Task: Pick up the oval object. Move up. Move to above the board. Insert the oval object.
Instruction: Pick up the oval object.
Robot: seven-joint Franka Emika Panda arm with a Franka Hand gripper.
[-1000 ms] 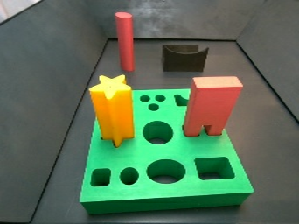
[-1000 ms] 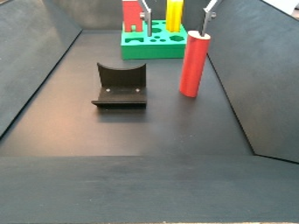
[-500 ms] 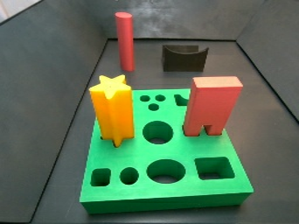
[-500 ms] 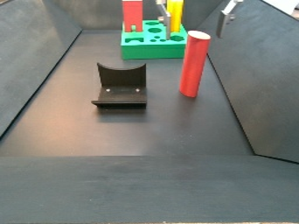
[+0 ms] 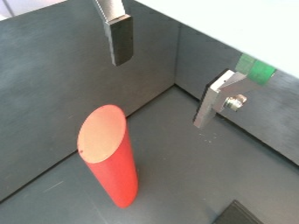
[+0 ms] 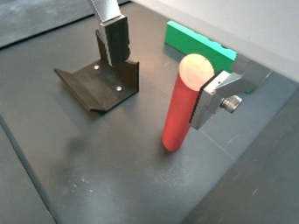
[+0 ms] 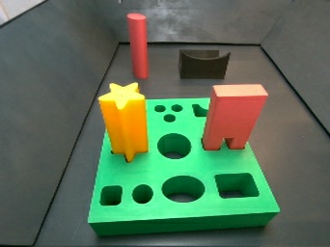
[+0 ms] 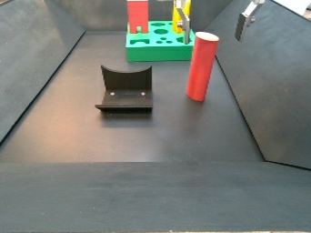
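The oval object, a tall salmon-red peg [image 8: 201, 65], stands upright on the dark floor; it also shows in the side view [image 7: 137, 45] and in both wrist views [image 5: 107, 149] [image 6: 181, 101]. My gripper [image 8: 214, 16] is open and empty, up above the peg. In a wrist view [image 6: 162, 92] the peg's top sits below the jaws, close to one finger [image 6: 216, 98]. In the wrist view [image 5: 163, 92] the jaws stand wide apart. The green board [image 7: 180, 164] [image 8: 161, 44] [image 6: 198, 44] [image 5: 257, 68] lies apart from the peg.
A yellow-orange star post [image 7: 123, 119] and a red arch-bottomed block [image 7: 233, 116] [image 8: 138, 14] stand in the board. The dark fixture [image 8: 125, 88] [image 7: 203, 63] [image 6: 103, 83] stands on the floor beside the peg. Grey walls enclose the floor.
The open gripper has moved sideways, to the right in a side view, from beside the peg to over it. The peg and other pieces have not moved.
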